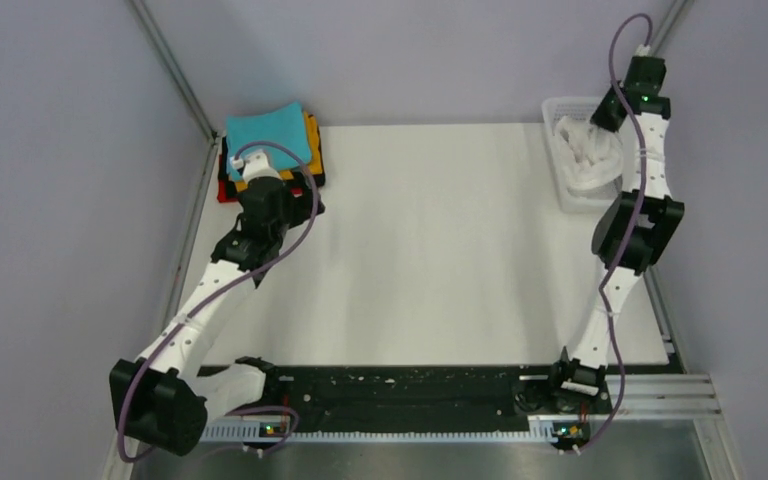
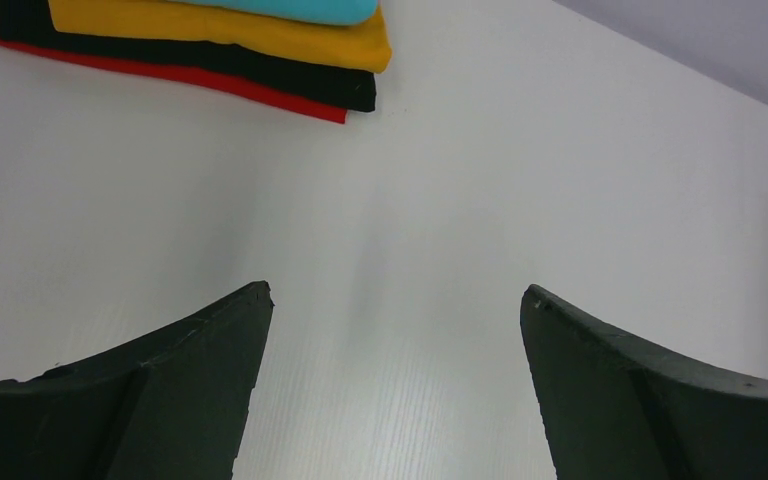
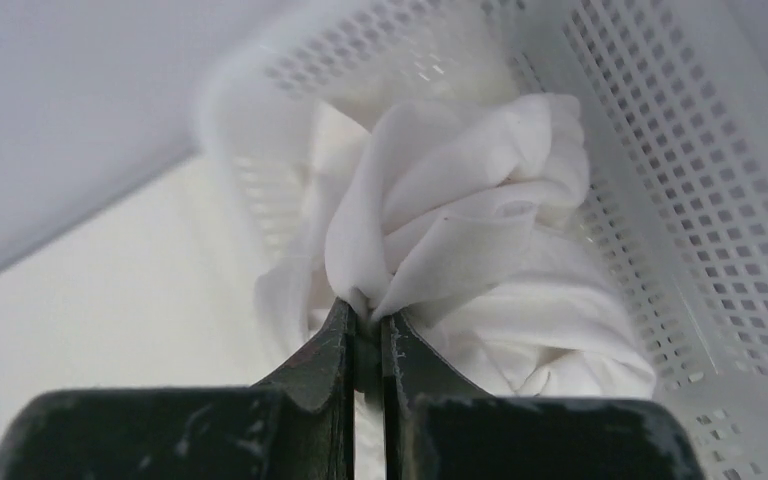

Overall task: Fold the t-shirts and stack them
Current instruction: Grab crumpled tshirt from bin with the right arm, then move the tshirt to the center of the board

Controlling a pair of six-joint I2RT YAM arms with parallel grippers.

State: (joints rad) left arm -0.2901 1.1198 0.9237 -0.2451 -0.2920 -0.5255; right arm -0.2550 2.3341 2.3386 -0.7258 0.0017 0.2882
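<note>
The step in hand looks like fetching the last shirt. The right tool [image 3: 365, 345] is pinched tight on a fold of the crumpled white t-shirt [image 3: 460, 230], which lies in the mesh basket [image 3: 680, 180] at the upper right of the top view. The left tool [image 2: 397, 295] stands wide apart, holding nothing, over the counter [image 2: 560, 200] just below the stack [image 2: 210, 45] of 4 folded shirts at upper left, teal on top. Next, I judge, the shirt needs lifting clear and spreading flat mid-counter. No writing is readable.
</note>
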